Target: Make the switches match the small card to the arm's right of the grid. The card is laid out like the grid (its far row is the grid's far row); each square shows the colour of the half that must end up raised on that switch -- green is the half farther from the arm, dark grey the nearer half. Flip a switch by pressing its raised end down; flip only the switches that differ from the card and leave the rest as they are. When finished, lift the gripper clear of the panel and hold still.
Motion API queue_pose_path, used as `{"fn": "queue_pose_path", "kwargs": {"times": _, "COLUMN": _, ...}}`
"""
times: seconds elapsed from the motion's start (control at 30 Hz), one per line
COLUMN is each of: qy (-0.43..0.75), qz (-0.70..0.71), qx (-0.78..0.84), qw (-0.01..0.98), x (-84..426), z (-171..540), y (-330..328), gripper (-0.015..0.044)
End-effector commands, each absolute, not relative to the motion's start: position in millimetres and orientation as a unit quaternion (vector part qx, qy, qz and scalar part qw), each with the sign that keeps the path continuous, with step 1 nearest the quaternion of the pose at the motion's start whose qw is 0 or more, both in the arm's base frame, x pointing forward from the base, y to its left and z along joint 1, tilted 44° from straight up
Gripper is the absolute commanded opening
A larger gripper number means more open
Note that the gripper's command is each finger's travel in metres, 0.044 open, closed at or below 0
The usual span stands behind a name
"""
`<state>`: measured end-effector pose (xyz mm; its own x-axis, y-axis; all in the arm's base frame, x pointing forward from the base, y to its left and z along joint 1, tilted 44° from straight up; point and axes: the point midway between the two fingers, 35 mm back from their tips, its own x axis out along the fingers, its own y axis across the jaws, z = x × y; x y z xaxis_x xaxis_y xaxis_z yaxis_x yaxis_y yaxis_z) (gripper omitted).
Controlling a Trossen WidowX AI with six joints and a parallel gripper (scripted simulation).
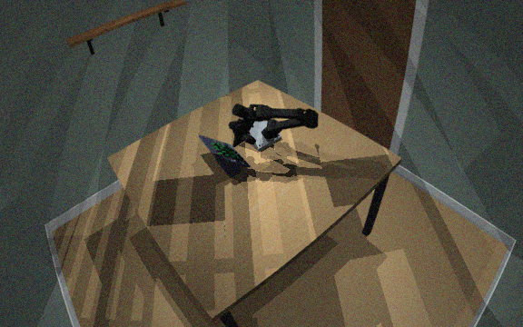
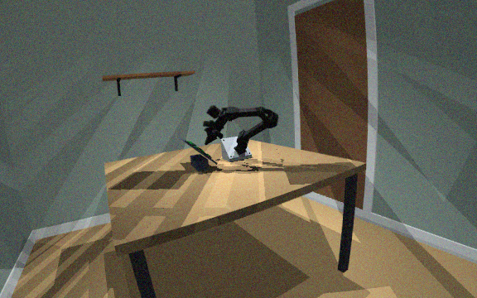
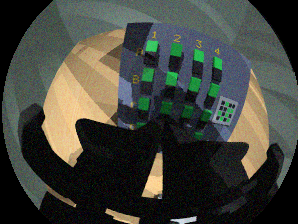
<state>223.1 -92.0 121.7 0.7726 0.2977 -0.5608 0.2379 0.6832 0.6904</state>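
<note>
The tilted blue-grey switch panel (image 1: 241, 161) (image 3: 236, 56) stands on a dark base in front of the arm. In the wrist view its switches have green far halves and dark near halves, in columns 1 to 4. Rows A and B show clearly; the nearer rows are shaded and partly hidden by the fingers. Which halves are raised is hard to tell. The small card (image 3: 225, 111) lies right of column 4 with green and dark squares, too small to read surely. My gripper (image 1: 235, 143) (image 2: 207, 142) (image 3: 164, 119) is shut and empty, above the panel's near side, apart from it.
The wooden table (image 1: 271, 218) (image 2: 222, 199) carries the panel and the arm's pale base plate (image 1: 261, 136) (image 2: 230, 149). Dark shadow bands cross the table and part of the panel. A wall shelf (image 1: 125, 23) (image 2: 147, 76) and a door (image 1: 366, 54) (image 2: 331, 99) are beyond the table.
</note>
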Motion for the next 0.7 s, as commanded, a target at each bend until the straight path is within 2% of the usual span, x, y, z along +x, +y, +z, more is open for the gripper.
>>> {"fn": "queue_pose_path", "kwargs": {"times": 0.0, "qy": 0.342, "qz": 0.015, "qx": 0.401, "qw": 0.850, "x": 228.9, "z": 114.2, "y": -89.4, "gripper": 0.0000}}
{"fn": "queue_pose_path", "kwargs": {"times": 0.67, "qy": 0.341, "qz": 0.015, "qx": 0.401, "qw": 0.850, "x": 247.6, "z": 101.3, "y": -82.6, "gripper": 0.0000}}
